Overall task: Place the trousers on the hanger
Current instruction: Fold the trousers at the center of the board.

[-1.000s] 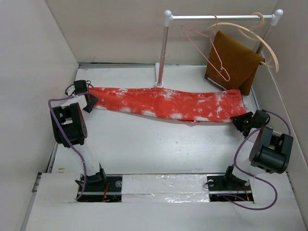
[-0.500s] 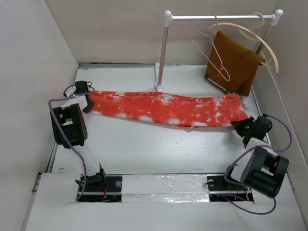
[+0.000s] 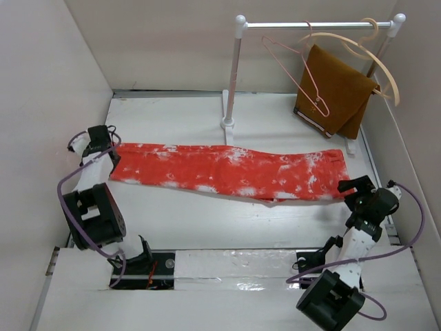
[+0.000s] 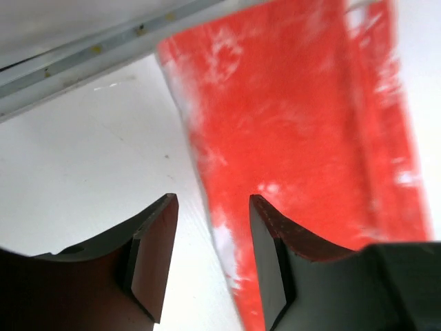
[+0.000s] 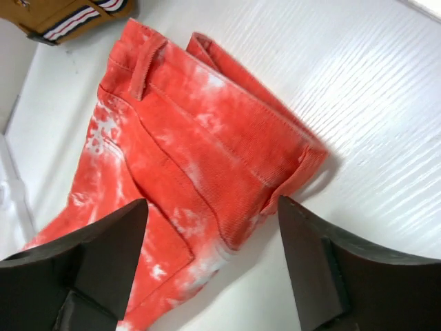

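Note:
The orange-red trousers [image 3: 227,169] with white splotches lie flat and stretched out across the table. My left gripper [image 3: 110,153] hovers at their left leg end, open. In the left wrist view the trousers [image 4: 296,124] have their long side edge running between the parted fingers of that gripper [image 4: 210,207], which grip nothing. My right gripper [image 3: 349,187] sits at the waist end, wide open. In the right wrist view the trousers [image 5: 193,138] have their waistband corner lying on the table between the spread fingers of that gripper [image 5: 212,207]. The pink wire hanger [image 3: 298,69] hangs on the rail at the back right.
A white clothes rack [image 3: 233,76] stands at the back, its foot just behind the trousers. A brown folded cloth [image 3: 335,86] hangs on a pale wooden hanger [image 3: 375,58] at the rack's right end. Walls close in at the left and right.
Both grippers have opened and let go of the trousers' ends. The trousers slid nearer and leftward and now lie flat. Both arms have drawn back toward the near edge.

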You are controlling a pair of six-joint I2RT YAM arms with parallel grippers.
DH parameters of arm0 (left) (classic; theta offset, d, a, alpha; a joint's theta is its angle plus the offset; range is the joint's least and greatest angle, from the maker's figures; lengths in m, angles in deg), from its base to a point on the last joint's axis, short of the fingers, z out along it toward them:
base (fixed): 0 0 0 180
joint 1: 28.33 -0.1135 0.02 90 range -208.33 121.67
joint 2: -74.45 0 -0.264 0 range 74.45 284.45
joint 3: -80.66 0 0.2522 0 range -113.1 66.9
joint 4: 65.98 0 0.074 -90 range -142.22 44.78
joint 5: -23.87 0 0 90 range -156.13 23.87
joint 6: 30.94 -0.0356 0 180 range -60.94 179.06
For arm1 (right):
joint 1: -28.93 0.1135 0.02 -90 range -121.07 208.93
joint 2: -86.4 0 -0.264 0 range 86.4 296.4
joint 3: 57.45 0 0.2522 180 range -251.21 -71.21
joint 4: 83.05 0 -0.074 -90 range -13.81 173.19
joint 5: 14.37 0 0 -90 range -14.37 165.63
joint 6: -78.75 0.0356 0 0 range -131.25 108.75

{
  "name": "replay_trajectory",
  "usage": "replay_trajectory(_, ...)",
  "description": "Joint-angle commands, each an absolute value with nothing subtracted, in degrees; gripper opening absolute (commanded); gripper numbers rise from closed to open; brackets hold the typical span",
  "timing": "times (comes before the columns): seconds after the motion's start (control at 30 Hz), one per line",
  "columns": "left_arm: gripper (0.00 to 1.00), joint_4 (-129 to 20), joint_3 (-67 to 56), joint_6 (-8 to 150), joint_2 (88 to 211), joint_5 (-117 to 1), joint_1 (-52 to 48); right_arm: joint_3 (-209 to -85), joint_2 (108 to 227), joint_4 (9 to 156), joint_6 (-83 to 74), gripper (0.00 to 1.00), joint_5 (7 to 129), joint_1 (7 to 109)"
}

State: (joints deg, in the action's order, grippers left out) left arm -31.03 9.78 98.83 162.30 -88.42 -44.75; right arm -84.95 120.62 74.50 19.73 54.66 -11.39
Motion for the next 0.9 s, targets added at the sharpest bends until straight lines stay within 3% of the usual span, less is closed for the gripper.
replay_trajectory(0.0, 0.44, -33.6, 10.2, 97.3, 154.2, -85.4, -46.0, -86.0, 121.7, 73.5, 18.6, 0.87, 58.3, -11.9)
replay_trajectory(0.13, 0.46, -37.1, 9.6, 96.9, 147.7, -79.9, -40.0, -86.0, 129.7, 75.5, 18.7, 0.88, 59.5, -11.9)
replay_trajectory(0.23, 0.33, -38.9, 8.5, 98.5, 144.7, -78.7, -28.9, -84.7, 134.2, 79.5, 20.1, 0.88, 59.4, -11.9)
replay_trajectory(0.27, 0.21, -40.2, 8.7, 99.1, 143.5, -78.5, -25.5, -84.7, 134.8, 80.0, 20.4, 0.88, 59.0, -11.9)
replay_trajectory(0.37, 0.03, -43.8, 11.5, 103.2, 141.0, -79.0, -12.9, -84.3, 136.9, 82.5, 22.8, 0.87, 58.4, -11.9)
replay_trajectory(0.43, 0.00, -47.2, 16.6, 106.3, 139.6, -80.1, -7.3, -84.5, 139.0, 86.0, 24.7, 0.84, 57.5, -11.9)
replay_trajectory(0.53, 0.00, -53.7, 23.4, 108.4, 137.9, -82.8, 2.2, -85.8, 143.1, 88.6, 25.3, 0.70, 56.6, -11.9)
replay_trajectory(0.57, 0.00, -54.8, 24.6, 108.7, 138.0, -84.0, 4.1, -86.2, 143.9, 89.1, 25.2, 0.53, 56.3, -11.9)
replay_trajectory(0.67, 0.00, -56.4, 27.9, 108.5, 139.7, -87.3, 10.1, -87.5, 143.8, 90.5, 23.6, 0.25, 55.3, -11.9)
replay_trajectory(0.7, 0.00, -56.8, 28.4, 108.5, 140.4, -88.3, 12.0, -87.9, 142.6, 90.2, 22.2, 0.10, 54.8, -11.9)
replay_trajectory(0.77, 0.00, -58.2, 30.0, 108.5, 142.5, -89.4, 13.8, -89.0, 135.9, 87.9, 19.7, 0.00, 55.2, -11.2)
replay_trajectory(0.87, 0.00, -60.7, 31.3, 108.5, 145.1, -91.4, 16.4, -92.2, 126.0, 84.5, 16.9, 0.00, 53.1, -6.4)
